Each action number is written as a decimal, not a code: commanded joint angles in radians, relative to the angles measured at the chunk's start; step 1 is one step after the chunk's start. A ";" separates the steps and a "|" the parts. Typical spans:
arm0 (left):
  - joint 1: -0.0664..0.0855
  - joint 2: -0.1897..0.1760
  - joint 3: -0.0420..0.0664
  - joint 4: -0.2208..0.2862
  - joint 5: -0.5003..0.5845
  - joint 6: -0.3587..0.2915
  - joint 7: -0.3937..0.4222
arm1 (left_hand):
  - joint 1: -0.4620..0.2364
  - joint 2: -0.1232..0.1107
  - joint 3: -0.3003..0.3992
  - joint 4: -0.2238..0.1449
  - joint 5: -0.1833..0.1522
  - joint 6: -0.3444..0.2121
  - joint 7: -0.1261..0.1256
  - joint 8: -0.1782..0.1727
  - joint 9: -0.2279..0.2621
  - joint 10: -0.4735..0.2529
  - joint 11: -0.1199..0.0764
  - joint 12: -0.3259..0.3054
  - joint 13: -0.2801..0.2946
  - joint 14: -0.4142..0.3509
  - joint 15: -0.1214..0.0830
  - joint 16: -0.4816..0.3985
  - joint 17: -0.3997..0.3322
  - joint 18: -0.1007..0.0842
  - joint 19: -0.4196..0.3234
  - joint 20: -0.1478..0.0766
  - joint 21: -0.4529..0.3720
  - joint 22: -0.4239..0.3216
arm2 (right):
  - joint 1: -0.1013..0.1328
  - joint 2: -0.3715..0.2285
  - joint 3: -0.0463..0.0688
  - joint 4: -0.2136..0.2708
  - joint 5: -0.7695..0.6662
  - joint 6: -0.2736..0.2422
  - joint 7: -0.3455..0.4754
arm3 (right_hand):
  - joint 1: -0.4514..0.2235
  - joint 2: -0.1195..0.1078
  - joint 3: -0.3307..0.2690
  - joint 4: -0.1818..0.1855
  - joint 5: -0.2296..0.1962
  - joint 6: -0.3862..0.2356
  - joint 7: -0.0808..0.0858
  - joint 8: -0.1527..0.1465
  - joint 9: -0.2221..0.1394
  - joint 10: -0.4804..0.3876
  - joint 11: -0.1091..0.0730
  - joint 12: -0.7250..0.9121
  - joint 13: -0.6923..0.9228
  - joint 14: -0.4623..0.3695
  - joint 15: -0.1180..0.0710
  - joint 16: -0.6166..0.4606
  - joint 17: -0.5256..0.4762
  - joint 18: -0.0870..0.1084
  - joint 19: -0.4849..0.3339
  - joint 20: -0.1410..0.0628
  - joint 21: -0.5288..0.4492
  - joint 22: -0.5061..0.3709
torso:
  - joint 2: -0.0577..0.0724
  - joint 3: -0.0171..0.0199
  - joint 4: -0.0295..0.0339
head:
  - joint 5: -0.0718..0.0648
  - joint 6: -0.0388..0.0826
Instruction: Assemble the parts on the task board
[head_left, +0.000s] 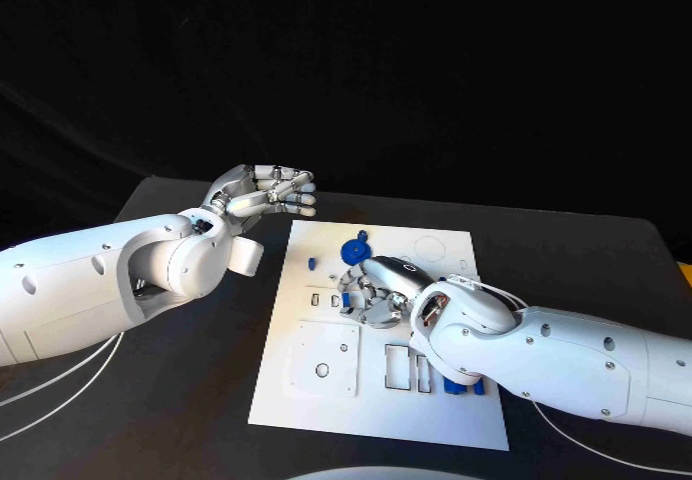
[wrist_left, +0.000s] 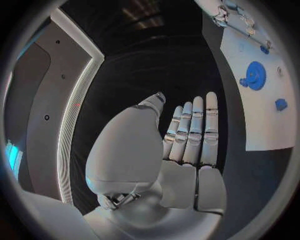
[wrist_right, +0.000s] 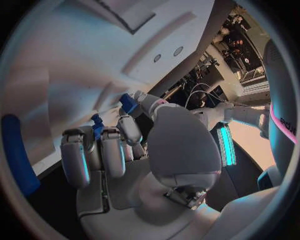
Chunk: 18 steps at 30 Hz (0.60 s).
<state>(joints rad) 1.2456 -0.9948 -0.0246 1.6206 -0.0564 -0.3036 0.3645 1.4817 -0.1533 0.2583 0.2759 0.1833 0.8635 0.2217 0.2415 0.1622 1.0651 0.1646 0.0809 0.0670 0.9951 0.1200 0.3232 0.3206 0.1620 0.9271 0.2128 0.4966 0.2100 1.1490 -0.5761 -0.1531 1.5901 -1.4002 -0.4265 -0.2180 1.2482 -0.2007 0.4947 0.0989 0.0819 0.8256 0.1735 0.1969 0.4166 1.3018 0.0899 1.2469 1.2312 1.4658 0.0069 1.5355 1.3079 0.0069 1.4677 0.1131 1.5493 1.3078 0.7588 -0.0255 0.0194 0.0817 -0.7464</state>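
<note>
Left hand (head_left: 268, 192) raised off the far-left corner of the task board (head_left: 310, 395), fingers (wrist_left: 197, 127) straight, close together, holding nothing. Blue gear part (head_left: 356, 247) lying on the board, just beyond the right fingertips. Right hand (head_left: 378, 292) held low over the board's middle, fingers (wrist_right: 106, 150) curled around a small blue part (wrist_right: 129, 104) near the fingertips; grip itself cannot be told.

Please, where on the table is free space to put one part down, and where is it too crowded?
Bare black table lies between the task board's left edge and the left arm. The board's near strip is also bare. It is crowded at the board's middle, where the right hand works among blue parts.
</note>
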 joint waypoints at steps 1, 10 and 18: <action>0.000 0.001 0.001 0.001 0.003 0.018 0.004 | -0.002 0.000 0.006 0.002 -0.005 -0.002 0.001 -0.006 -0.001 0.005 0.002 -0.004 0.001 -0.006 -0.001 -0.006 0.001 0.017 -0.009 -0.001 0.003 0.001 | -0.001 0.000 0.000 0.002 -0.014 -0.006 0.021 | 0.002 -0.015 -0.023 0.004 0.009 -0.037 0.010 -0.025 -0.011 -0.016 0.006 -0.008 -0.006 0.081 0.013 -0.007 0.164 0.001 0.082 0.011 -0.006 0.243 | 0.000 -0.0003 0.0001 | 0.000 -0.001; 0.000 0.003 0.000 -0.009 -0.009 0.018 -0.004 | -0.002 -0.001 0.008 0.002 -0.005 -0.002 0.000 -0.007 0.000 0.005 0.002 -0.005 0.001 -0.007 -0.001 -0.007 0.004 0.018 -0.011 0.000 0.005 0.002 | 0.002 -0.025 0.001 0.030 0.024 -0.108 0.106 | 0.017 -0.006 -0.095 0.031 0.007 -0.069 0.023 -0.056 -0.033 -0.019 0.018 0.000 -0.005 0.079 0.025 -0.010 0.156 0.004 0.076 0.023 -0.014 0.238 | -0.004 0.0015 -0.0019 | -0.001 0.003; 0.000 0.018 0.000 -0.040 -0.192 0.059 -0.125 | -0.093 -0.020 -0.040 0.012 -0.009 0.046 -0.026 0.013 0.015 0.099 -0.032 0.026 0.021 0.140 -0.047 0.093 0.085 0.022 0.063 -0.036 0.091 0.041 | 0.071 -0.115 0.006 0.055 0.344 -0.110 0.365 | 0.050 0.027 -0.092 0.046 0.066 -0.004 0.009 -0.014 -0.027 -0.093 0.007 -0.070 -0.081 0.054 0.015 -0.054 0.072 0.035 -0.003 0.017 -0.124 0.164 | -0.022 0.0058 -0.0064 | -0.003 0.012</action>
<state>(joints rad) 1.2454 -0.9820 -0.0252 1.5846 -0.1250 -0.2926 0.3218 1.4022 -0.1737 0.2251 0.2872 0.1780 0.9004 0.1997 0.2501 0.1743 1.1490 0.1391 0.1015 0.0847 1.1131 0.0813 0.3984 0.3914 0.1788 0.9764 0.1828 0.5719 0.2436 1.2096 -0.6776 -0.1485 1.6422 -1.2628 -0.5241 -0.0205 1.2878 -0.1708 0.3995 0.1442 0.1421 0.8097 0.1845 0.1742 0.3867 1.2229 0.0998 1.1899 1.1642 1.4628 0.0252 1.4886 1.3077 0.0240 1.4643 0.1310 1.4383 1.3076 0.7473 -0.0224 0.0158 0.0783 -0.7358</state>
